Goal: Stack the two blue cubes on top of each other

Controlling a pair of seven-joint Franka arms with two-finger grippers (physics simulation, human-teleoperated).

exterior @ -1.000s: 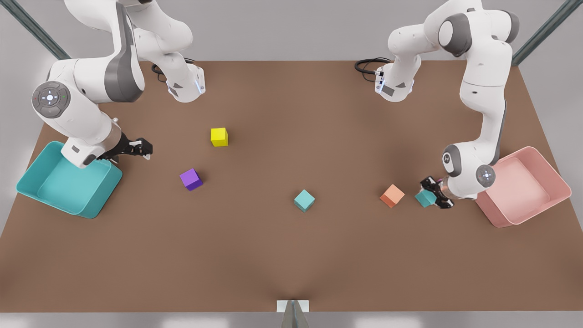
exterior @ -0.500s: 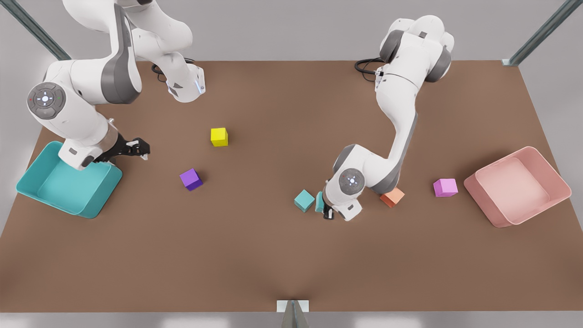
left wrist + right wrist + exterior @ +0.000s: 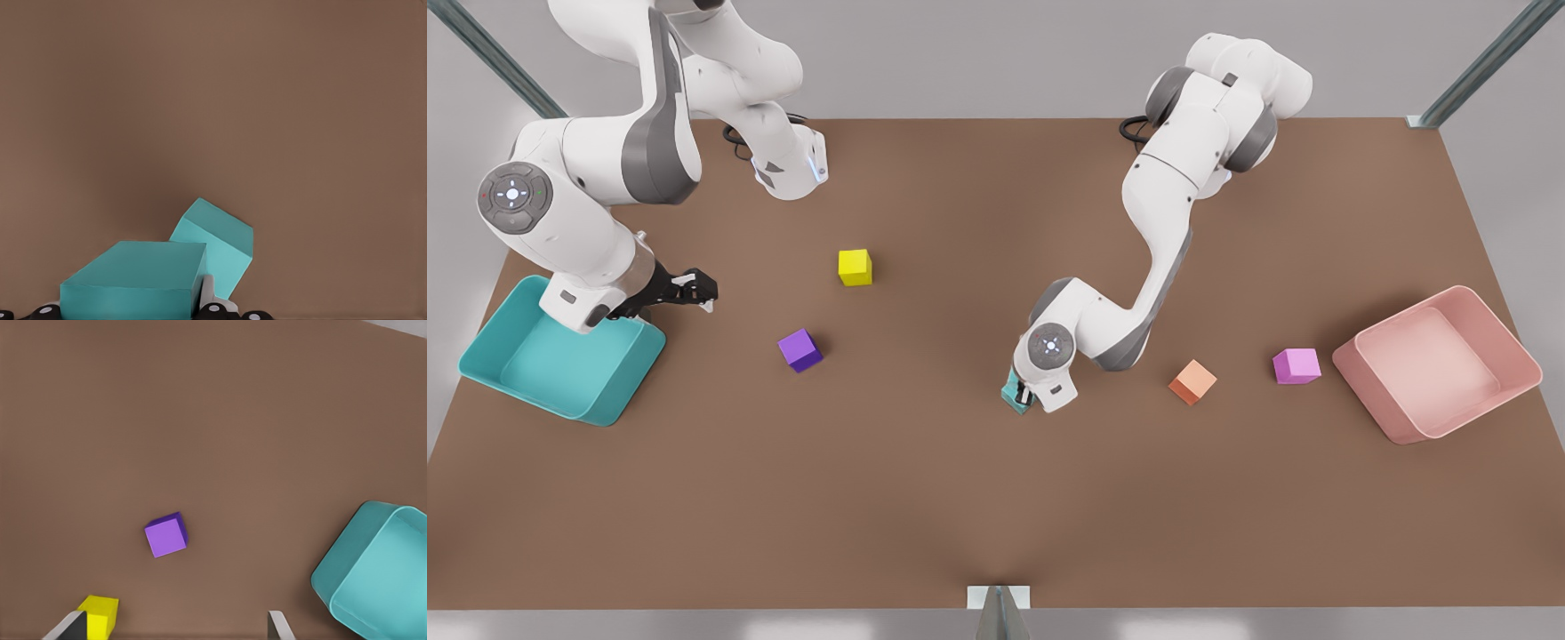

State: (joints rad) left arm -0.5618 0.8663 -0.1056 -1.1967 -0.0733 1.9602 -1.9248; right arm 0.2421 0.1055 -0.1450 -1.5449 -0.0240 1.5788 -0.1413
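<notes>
In the left wrist view my left gripper (image 3: 130, 311) is shut on one blue cube (image 3: 137, 280). The second blue cube (image 3: 219, 240) sits on the table just beyond it, turned at an angle and very close; I cannot tell whether they touch. In the front view this left gripper (image 3: 1021, 397) hangs low at the table's middle. A sliver of blue cube (image 3: 1010, 392) shows beside the wrist, the rest hidden. My right gripper (image 3: 706, 292) waits open at the front view's left, next to the teal bin (image 3: 482, 354).
A purple cube (image 3: 799, 349) and a yellow cube (image 3: 855, 267) lie left of centre. An orange cube (image 3: 1192, 381) and a pink cube (image 3: 1296, 365) lie towards the pink bin (image 3: 1405, 418) at the front view's right. The right wrist view looks down on the purple cube (image 3: 165, 537).
My left arm swept the held blue cube from beside the pink bin towards the front view's left, up to the other blue cube. The pink cube came into view. The right arm barely shifted.
</notes>
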